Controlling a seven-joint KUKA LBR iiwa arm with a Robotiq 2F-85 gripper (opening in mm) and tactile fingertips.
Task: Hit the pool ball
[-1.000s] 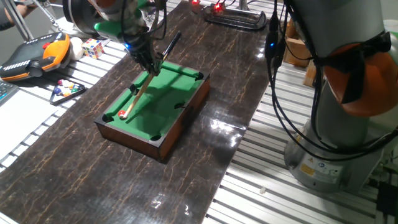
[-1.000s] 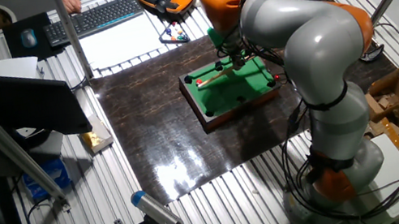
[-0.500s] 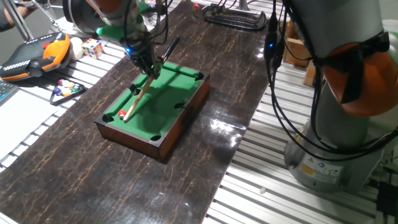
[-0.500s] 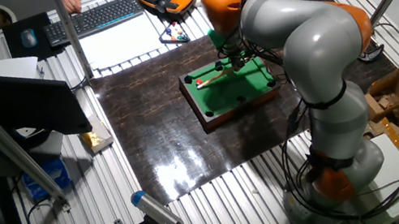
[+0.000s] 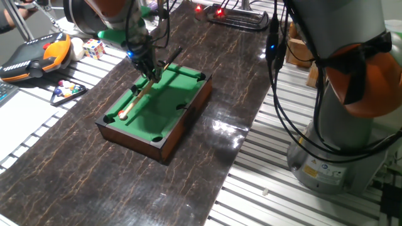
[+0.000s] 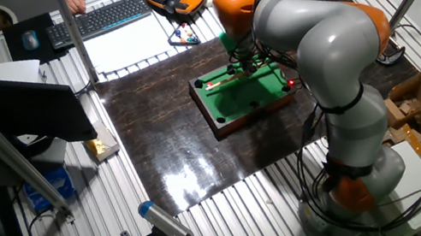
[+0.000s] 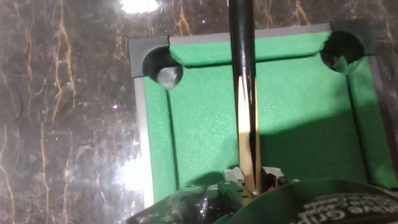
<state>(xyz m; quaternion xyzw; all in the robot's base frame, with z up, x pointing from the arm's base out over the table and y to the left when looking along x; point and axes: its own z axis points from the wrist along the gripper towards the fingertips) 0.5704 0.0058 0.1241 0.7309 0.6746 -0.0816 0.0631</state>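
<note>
The miniature green-felt pool table (image 5: pixel 135 139) stands on the dark marble-patterned board; it also shows in the other fixed view (image 6: pixel 237 118) and the hand view (image 7: pixel 140 124). My gripper (image 5: pixel 147 68) hovers over the table's far end, shut on a wooden cue stick (image 5: pixel 134 102). The cue slopes down and its tip rests near the near-left corner pocket (image 5: pixel 110 118). In the hand view the cue (image 7: pixel 242 74) runs up the middle from my gripper (image 7: pixel 252 183). The tiny red pool ball shows at the cue's tip.
A triangular rack of coloured balls (image 5: pixel 68 91), a Rubik's cube (image 5: pixel 94 48) and an orange teach pendant (image 5: pixel 38 55) lie left of the board. My arm's base (image 5: pixel 339 125) and cables stand at the right. A keyboard (image 6: pixel 110 16) lies beyond the board.
The cue has slid forward along the felt toward the near-left pocket. The red ball that lay at its tip still shows.
</note>
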